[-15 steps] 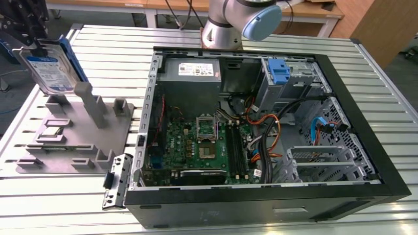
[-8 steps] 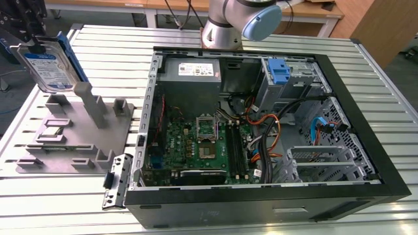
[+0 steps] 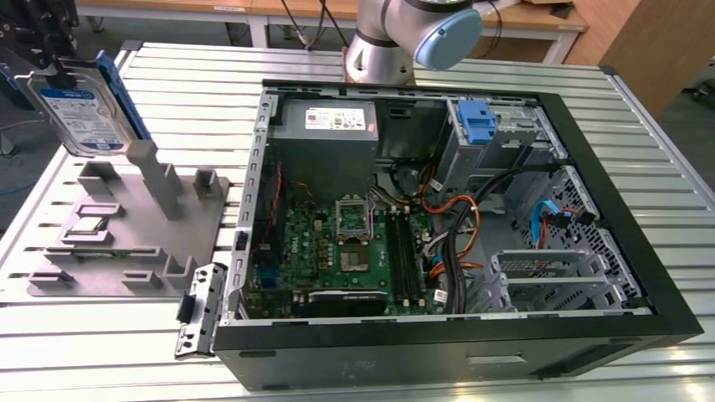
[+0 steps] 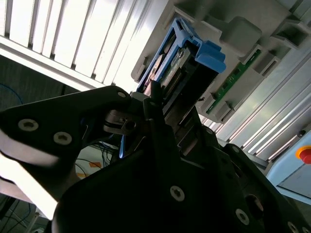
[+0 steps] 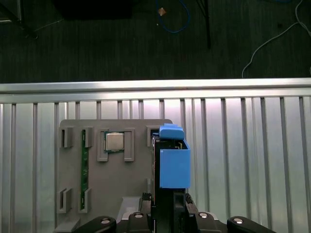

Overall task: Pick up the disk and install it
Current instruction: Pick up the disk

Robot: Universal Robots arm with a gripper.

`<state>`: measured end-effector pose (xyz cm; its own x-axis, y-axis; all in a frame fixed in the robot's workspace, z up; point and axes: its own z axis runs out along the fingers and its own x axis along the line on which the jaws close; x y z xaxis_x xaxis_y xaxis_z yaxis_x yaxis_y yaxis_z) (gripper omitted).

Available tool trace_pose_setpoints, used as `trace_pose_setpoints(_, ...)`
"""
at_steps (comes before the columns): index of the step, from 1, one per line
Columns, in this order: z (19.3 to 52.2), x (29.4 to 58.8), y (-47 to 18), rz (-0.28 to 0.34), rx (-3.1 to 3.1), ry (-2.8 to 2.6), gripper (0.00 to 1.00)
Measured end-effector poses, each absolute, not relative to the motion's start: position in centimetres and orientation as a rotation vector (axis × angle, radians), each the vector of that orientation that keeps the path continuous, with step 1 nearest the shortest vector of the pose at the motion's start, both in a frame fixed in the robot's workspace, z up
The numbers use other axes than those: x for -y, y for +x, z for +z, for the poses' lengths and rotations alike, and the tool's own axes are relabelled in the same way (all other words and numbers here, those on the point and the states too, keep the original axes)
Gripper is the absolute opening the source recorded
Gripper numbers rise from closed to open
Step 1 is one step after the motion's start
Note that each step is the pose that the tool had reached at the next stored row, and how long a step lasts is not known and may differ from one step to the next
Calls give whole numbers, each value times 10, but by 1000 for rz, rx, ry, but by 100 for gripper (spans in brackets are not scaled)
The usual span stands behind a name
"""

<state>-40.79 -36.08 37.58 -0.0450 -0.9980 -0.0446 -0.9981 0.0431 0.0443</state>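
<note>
Computer case (image 3: 447, 360): lying open on the slatted table (image 3: 223, 75), with its boards and cables showing.
Grey fixture plate (image 3: 123, 243): sitting beside the case, at the exterior view's left.
Disk (image 3: 67, 96): hanging upright above the plate, well apart from the case.
Label (image 3: 90, 117): white-and-blue, with print proving too small to read.
Gripper (image 5: 169, 201): clamping the disk between its 2 fingers (image 4: 156, 109), which are partly hiding the disk.

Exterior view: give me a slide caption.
Gripper holds the disk upright over the grey fixture plate, beside the open computer case.
</note>
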Motion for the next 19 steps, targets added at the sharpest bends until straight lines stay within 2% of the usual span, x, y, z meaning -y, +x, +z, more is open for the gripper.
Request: trace_pose_setpoints(19, 381, 361, -408, 99, -2268, -2170, 35)
